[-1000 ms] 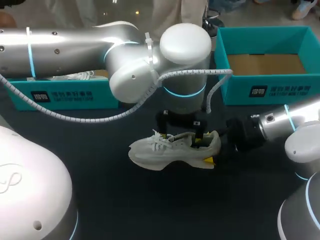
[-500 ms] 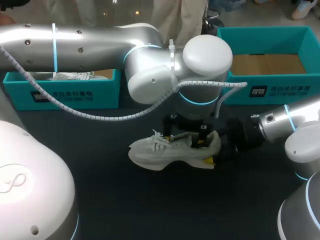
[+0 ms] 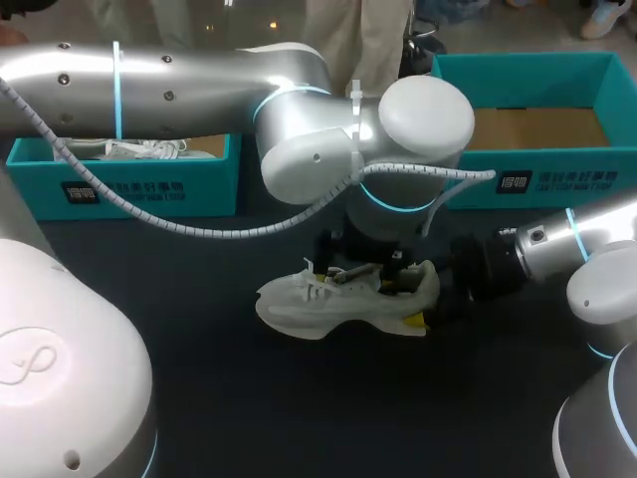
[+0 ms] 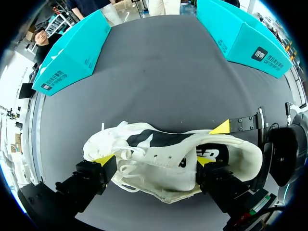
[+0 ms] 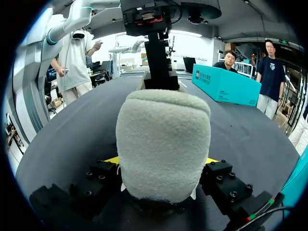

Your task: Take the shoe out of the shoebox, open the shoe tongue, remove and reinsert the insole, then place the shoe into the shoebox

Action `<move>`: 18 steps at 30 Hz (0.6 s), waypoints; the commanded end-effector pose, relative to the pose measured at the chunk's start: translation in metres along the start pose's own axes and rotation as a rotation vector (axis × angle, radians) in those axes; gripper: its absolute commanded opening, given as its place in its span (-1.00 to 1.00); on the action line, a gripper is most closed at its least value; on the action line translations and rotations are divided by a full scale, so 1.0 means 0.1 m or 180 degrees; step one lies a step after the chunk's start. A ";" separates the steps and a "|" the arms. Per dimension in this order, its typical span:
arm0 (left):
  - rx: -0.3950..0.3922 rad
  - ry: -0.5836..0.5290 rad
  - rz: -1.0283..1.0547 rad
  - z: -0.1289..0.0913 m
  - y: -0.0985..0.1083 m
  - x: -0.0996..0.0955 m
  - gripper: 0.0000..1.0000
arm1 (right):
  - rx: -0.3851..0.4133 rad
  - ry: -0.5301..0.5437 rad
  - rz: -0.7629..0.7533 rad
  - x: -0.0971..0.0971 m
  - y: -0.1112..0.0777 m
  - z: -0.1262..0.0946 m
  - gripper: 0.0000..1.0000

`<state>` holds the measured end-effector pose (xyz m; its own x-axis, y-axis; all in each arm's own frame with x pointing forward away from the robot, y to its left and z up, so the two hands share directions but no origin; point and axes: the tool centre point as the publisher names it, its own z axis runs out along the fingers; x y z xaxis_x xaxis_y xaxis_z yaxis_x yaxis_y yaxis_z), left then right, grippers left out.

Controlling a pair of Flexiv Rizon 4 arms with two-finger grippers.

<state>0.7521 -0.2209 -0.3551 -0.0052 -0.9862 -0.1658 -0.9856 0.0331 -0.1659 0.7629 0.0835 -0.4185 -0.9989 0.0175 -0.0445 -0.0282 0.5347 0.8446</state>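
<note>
- The white shoe (image 3: 343, 299) lies on its sole near the middle of the bench (image 3: 299, 418), out of the empty teal shoebox (image 3: 528, 179) at the far right edge.
- The right gripper (image 5: 162, 161) clamps the heel from both sides.
- Over the last second the left gripper (image 4: 154, 160) has swung in and settled lower over the laces, fingers spread wide, one tip by the laces, one at the collar; the shoe has not shifted.
- Judged from this, the tongue-opening step is about to start.
</note>
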 end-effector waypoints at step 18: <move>-0.0484 0.0563 0.0214 -0.20 0.02 -0.16 -0.62 | 0.0014 -0.0005 0.0001 0.00 0.00 0.02 -1.00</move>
<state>0.7425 -0.2122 -0.3301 -0.0817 -0.9960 -0.0354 -0.9963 0.0826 -0.0252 0.7628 0.0835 -0.4185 -0.9989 0.0174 -0.0445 -0.0284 0.5346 0.8446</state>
